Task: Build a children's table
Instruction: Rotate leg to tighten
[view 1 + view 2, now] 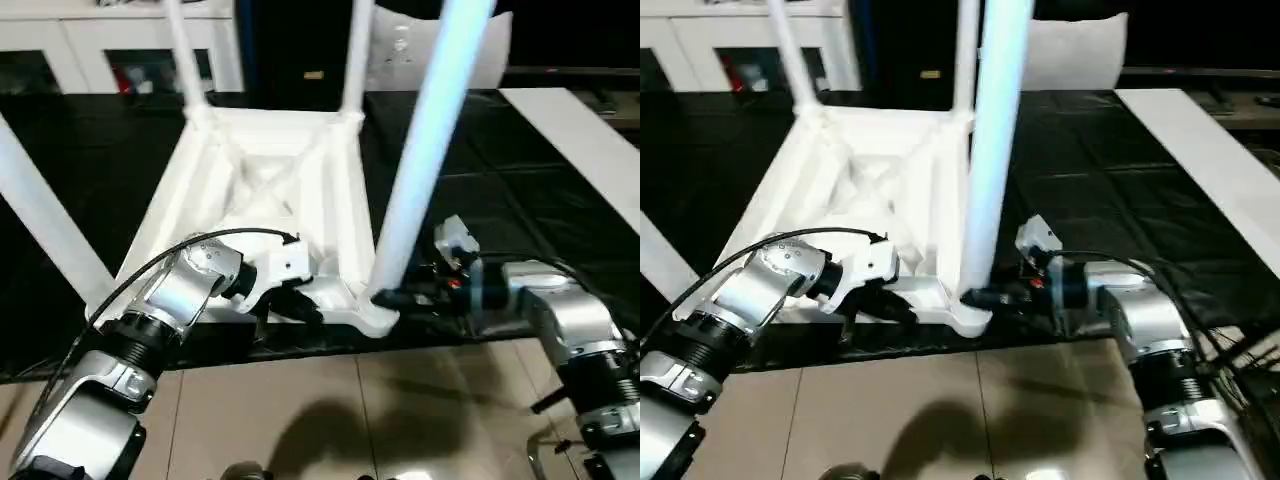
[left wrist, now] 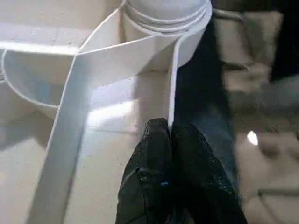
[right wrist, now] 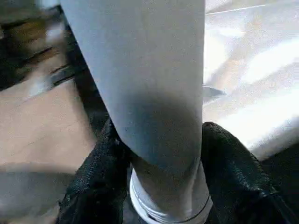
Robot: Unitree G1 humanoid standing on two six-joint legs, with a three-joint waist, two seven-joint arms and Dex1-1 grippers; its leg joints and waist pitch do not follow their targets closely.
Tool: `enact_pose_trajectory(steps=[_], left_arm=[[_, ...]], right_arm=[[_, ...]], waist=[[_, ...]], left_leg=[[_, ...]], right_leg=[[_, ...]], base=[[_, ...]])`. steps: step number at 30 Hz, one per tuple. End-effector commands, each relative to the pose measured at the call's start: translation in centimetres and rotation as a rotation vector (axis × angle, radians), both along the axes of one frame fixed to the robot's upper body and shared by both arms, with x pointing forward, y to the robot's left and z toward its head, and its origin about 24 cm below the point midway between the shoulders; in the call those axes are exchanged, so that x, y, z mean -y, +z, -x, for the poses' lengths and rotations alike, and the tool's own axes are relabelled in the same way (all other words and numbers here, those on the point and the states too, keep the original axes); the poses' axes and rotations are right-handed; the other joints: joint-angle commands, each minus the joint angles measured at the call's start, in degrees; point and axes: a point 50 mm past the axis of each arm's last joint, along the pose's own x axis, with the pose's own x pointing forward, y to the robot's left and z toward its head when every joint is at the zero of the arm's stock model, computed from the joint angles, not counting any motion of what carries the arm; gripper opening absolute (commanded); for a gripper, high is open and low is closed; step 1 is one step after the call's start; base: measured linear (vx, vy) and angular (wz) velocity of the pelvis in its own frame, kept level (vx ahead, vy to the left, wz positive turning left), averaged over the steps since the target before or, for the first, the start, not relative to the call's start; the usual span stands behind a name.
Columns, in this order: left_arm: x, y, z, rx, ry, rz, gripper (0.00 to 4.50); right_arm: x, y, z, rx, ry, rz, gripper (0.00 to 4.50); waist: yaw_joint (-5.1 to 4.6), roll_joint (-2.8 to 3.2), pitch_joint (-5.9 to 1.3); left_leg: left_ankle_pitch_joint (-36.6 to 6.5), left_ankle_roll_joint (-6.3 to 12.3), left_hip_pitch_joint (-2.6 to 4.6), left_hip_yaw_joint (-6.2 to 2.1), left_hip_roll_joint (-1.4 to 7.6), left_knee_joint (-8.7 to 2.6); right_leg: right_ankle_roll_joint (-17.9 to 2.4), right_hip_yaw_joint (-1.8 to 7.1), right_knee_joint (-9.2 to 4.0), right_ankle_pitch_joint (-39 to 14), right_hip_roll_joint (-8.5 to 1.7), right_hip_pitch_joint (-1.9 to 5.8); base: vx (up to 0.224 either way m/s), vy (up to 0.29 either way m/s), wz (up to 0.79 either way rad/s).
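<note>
The children's table lies upside down on a black mat, w/ ribbed underside up and legs standing up from the corner sockets. The near right leg stands in its socket at the near right corner. The right gripper has its two fingers on both sides of this leg, just above the socket, closed on it. The left gripper is nearly closed, its tips pinching a rib at the near edge of the top, left of that socket. Far behind: white cabinets and a pillow.
</note>
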Motion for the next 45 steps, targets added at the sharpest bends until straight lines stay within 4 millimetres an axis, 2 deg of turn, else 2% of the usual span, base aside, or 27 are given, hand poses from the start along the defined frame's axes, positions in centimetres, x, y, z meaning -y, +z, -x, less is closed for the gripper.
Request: enact_pose_trajectory(steps=[1, 2, 3, 4, 5, 6, 7, 8, 9, 11, 12, 13, 14, 15, 17, 19, 20, 21, 23, 24, 27, 29, 31, 35, 39, 40, 45], left_arm=[[3.0, 0.9, -0.3, 0.007, 0.088, 0.128, 0.00], [3.4, 0.9, -0.4, 0.007, 0.125, 0.143, 0.00], [3.6, 0.9, -0.5, 0.007, 0.144, 0.152, 0.00], [4.7, 1.0, -0.7, 0.007, 0.216, 0.189, 0.00], [5.2, 1.1, -0.8, 0.012, 0.240, 0.203, 0.00], [5.9, 1.3, -0.9, 0.040, 0.263, 0.211, 0.00], [5.9, 1.3, -0.9, 0.040, 0.263, 0.211, 0.00], [5.8, 1.3, -1.2, 0.074, 0.272, 0.194, 0.00], [5.8, 1.3, -1.2, 0.075, 0.272, 0.194, 0.00], [5.3, 1.2, -1.2, 0.093, 0.266, 0.171, 0.00], [5.0, 1.2, -1.1, 0.100, 0.260, 0.160, 0.00], [4.9, 1.2, -1.1, 0.101, 0.259, 0.157, 0.00], [4.5, 1.2, -1.1, 0.103, 0.265, 0.149, 0.00], [4.2, 1.1, -1.1, 0.105, 0.266, 0.141, 0.00], [3.8, 1.1, -1.1, 0.109, 0.271, 0.128, 0.00], [3.0, 0.8, -1.2, 0.117, 0.260, 0.102, 0.00], [2.8, 0.8, -1.2, 0.118, 0.257, 0.096, 0.00], [2.6, 0.7, -1.2, 0.122, 0.249, 0.088, 0.00], [2.1, 0.6, -1.2, 0.126, 0.227, 0.073, 0.00], [1.7, 0.4, -0.9, 0.123, 0.200, 0.062, 0.00], [1.4, 0.2, -0.7, 0.114, 0.176, 0.052, 0.00], [1.2, 0.1, -0.5, 0.112, 0.142, 0.045, 0.00], [0.9, 0.0, -0.2, 0.105, 0.101, 0.026, 0.00], [0.7, 0.1, 0.0, 0.114, 0.025, 0.015, 0.00], [0.5, 0.2, 0.5, 0.106, -0.114, -0.020, 0.00], [0.3, 0.2, 0.8, 0.094, -0.199, -0.054, 0.00], [0.2, 0.4, 1.2, 0.084, -0.320, -0.087, 0.00]], right_arm=[[-1.9, 0.1, -1.4, -0.020, -0.202, 0.005, 1.94], [-2.2, 0.1, -1.8, -0.026, -0.262, 0.009, 1.94], [-2.4, 0.1, -2.0, -0.029, -0.293, 0.010, 1.94], [-3.1, -0.1, -2.7, -0.043, -0.409, 0.007, 1.94], [-3.5, -0.2, -2.8, -0.040, -0.427, 0.004, 1.94], [-4.4, -0.3, -2.9, -0.011, -0.418, -0.021, 2.49], [-4.4, -0.3, -2.9, -0.011, -0.418, -0.021, 2.49], [-4.9, -0.1, -3.0, -0.003, -0.423, -0.076, 2.63], [-4.9, -0.1, -3.0, -0.003, -0.423, -0.078, 2.70], [-4.6, 0.1, -3.0, 0.004, -0.437, -0.094, 2.84], [-4.2, 0.1, -3.0, 0.021, -0.434, -0.088, 2.99], [-4.1, 0.2, -2.9, 0.025, -0.433, -0.086, 3.07], [-3.6, 0.2, -2.8, 0.040, -0.435, -0.071, 3.10], [-3.2, 0.2, -2.7, 0.057, -0.420, -0.058, 3.17], [-2.6, 0.3, -2.5, 0.077, -0.398, -0.045, 3.43], [-1.2, 0.3, -2.0, 0.094, -0.358, -0.029, 3.55], [-0.9, 0.4, -1.9, 0.101, -0.344, -0.028, 3.75], [-0.5, 0.4, -1.8, 0.104, -0.331, -0.027, 3.75], [0.8, 0.6, -1.4, 0.117, -0.308, -0.016, 3.95], [2.0, 0.8, -1.2, 0.128, -0.300, -0.003, 3.99], [2.8, 0.9, -1.0, 0.134, -0.290, 0.012, 4.31], [3.1, 0.9, -0.7, 0.127, -0.266, 0.013, 4.43], [3.4, 0.9, -0.3, 0.129, -0.217, 0.025, 4.43], [3.4, 1.1, 0.0, 0.139, -0.149, 0.029, 4.43], [3.5, 1.0, 0.6, 0.134, -0.022, 0.061, 4.43], [3.4, 0.9, 0.9, 0.126, 0.046, 0.086, 4.43], [3.1, 1.0, 1.6, 0.089, 0.227, 0.101, 4.43]], waist=[[-0.43, -0.54, -3.94], [-1.23, -0.56, -4.03], [-1.53, -0.51, -4.11], [-2.29, -0.55, -4.14], [-2.67, -0.27, -4.27], [-2.84, -0.23, -4.42], [-3.06, -0.32, -4.47], [-3.19, -0.31, -4.40], [-3.24, -0.37, -4.38], [-2.81, -0.16, -4.57], [-2.55, -0.12, -4.54], [-2.55, -0.12, -4.54], [-2.29, -0.22, -4.73], [-2.17, -0.13, -4.84], [-1.69, -0.23, -5.26], [-1.31, -0.18, -5.27], [-1.12, -0.19, -4.87], [-1.09, -0.23, -4.81], [-0.76, -0.31, -4.55], [-0.67, -0.33, -4.44], [-0.62, -0.42, -4.27], [-0.70, -0.38, -4.17], [-0.64, -0.35, -4.35], [-0.30, -0.27, -4.55], [0.30, -0.18, -4.60], [0.54, -0.17, -4.64], [1.72, -0.08, -4.56]], left_leg=[[-8.9, 1.72, 0.42, -1.48, 2.93, -3.59], [-9.3, 1.18, 0.18, -1.69, 2.85, -3.50], [-9.5, 1.17, 0.22, -1.77, 2.70, -3.43], [-9.3, 1.60, -0.22, -1.70, 2.66, -3.36], [-9.2, 1.80, -0.11, -1.88, 2.93, -3.37], [-9.2, 2.08, -0.10, -1.95, 3.01, -3.41], [-9.2, 2.55, -0.28, -1.94, 3.04, -3.47], [-9.0, 3.72, -0.05, -1.72, 2.85, -3.54], [-8.7, 3.98, -0.08, -1.68, 2.78, -3.60], [-6.3, 4.97, 0.05, -1.63, 2.98, -3.74], [-4.9, 5.46, -0.08, -1.71, 3.23, -3.82], [-4.9, 5.46, -0.08, -1.71, 3.23, -3.82], [-3.1, 6.02, -0.32, -1.89, 3.57, -3.74], [-2.1, 6.26, -0.44, -1.93, 3.64, -3.67], [1.5, 7.57, -0.68, -1.97, 3.74, -3.30], [3.5, 9.44, -0.65, -1.80, 3.85, -3.03], [2.2, 9.72, -0.75, -1.69, 3.85, -3.06], [1.3, 9.56, -0.82, -1.61, 3.71, -3.08], [-2.2, 7.97, -0.74, -1.38, 3.33, -3.30], [-3.1, 7.47, -0.62, -1.39, 3.35, -3.38], [-4.2, 6.50, -0.48, -1.37, 3.38, -3.50], [-5.6, 6.03, -0.39, -1.32, 3.09, -3.52], [-5.1, 6.17, -0.39, -1.40, 3.14, -3.50], [-3.9, 7.12, -0.44, -1.50, 3.52, -3.43], [-3.9, 7.27, -0.34, -1.40, 3.55, -3.42], [-3.8, 7.30, -0.27, -1.39, 3.65, -3.42], [-5.4, 6.59, -0.03, -1.23, 3.87, -3.51]], right_leg=[[2.8, 3.79, -6.90, -29.1, -6.18, 3.54], [4.0, 3.40, -7.20, -29.8, -6.19, 3.75], [4.4, 3.10, -7.41, -30.0, -6.23, 3.83], [5.5, 3.10, -7.41, -29.3, -6.15, 4.15], [5.2, 2.83, -7.59, -28.1, -6.23, 4.00], [5.2, 2.86, -7.55, -27.1, -6.36, 4.16], [5.0, 2.99, -7.37, -25.9, -6.41, 4.23], [4.2, 3.47, -7.21, -23.8, -6.33, 3.82], [3.8, 3.64, -7.07, -23.2, -6.32, 3.87], [1.6, 4.18, -6.28, -19.7, -6.23, 3.75], [0.5, 4.46, -5.68, -17.3, -6.24, 3.74], [0.5, 4.46, -5.68, -17.3, -6.24, 3.74], [-1.1, 4.80, -4.71, -13.7, -6.36, 3.84], [-1.7, 4.92, -4.36, -12.3, -6.42, 3.92], [-3.2, 5.21, -3.24, -6.6, -6.43, 3.95], [-5.0, 5.35, -2.70, -3.1, -6.35, 3.51], [-5.2, 5.44, -2.98, -4.5, -6.42, 3.34], [-5.0, 5.39, -3.17, -6.0, -6.43, 3.46], [-2.9, 5.24, -4.22, -12.7, -6.35, 3.70], [-2.0, 5.19, -4.57, -14.7, -6.22, 3.57], [-0.9, 5.12, -4.90, -17.0, -6.12, 3.40], [-0.1, 4.91, -5.41, -19.7, -6.11, 3.45], [0.0, 4.96, -5.30, -19.1, -6.08, 3.48], [-1.6, 5.11, -4.52, -15.0, -6.06, 3.38], [-2.0, 5.14, -4.47, -15.1, -6.09, 3.32], [-2.0, 5.18, -4.47, -15.1, -6.07, 3.28], [-1.9, 5.24, -4.65, -17.0, -6.21, 3.22]], base=[[-0.051, 0.001, -0.04], [0.000, 0.000, 0.00], [0.000, 0.000, 0.00], [0.000, 0.000, 0.00], [0.000, 0.000, 0.00], [0.000, 0.000, 0.00], [0.000, 0.000, 0.00], [0.000, 0.000, 0.00], [0.000, 0.000, 0.00], [0.000, 0.000, 0.00], [0.000, 0.000, 0.00], [0.000, 0.000, 0.00], [0.000, 0.000, 0.00], [0.000, 0.000, 0.00], [0.000, 0.000, 0.00], [0.000, 0.000, 0.00], [0.000, 0.000, 0.00], [0.000, 0.000, 0.00], [0.000, 0.000, 0.00], [0.000, 0.000, 0.00], [0.000, 0.000, 0.00], [0.000, 0.000, 0.00], [0.000, 0.000, 0.00], [0.000, 0.000, 0.00], [0.000, 0.000, 0.00], [0.000, 0.000, 0.00], [0.000, 0.000, 0.00]])
